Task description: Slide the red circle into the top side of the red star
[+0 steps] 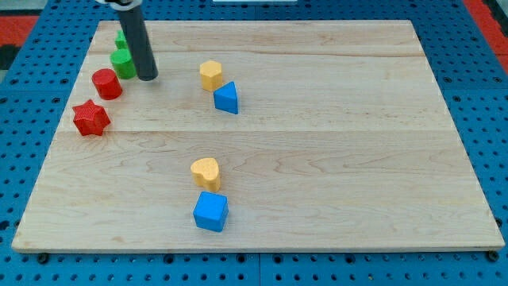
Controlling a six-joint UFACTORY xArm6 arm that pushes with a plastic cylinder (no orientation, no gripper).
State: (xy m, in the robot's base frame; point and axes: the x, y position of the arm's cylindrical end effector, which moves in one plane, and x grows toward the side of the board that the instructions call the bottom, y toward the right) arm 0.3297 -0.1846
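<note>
The red circle [106,83] sits near the view's upper left on the wooden board, just above and to the right of the red star [90,118]; a small gap separates them. My tip [148,77] rests on the board to the right of the red circle and right beside the green circle [122,63], about a block's width from the red circle. The rod partly hides a second green block [121,38] behind it.
A yellow hexagonal block [210,75] and a blue triangle [226,98] lie close together right of my tip. A yellow heart [205,171] and a blue cube [210,210] sit near the view's bottom centre. The board's left edge [57,127] is close to the red star.
</note>
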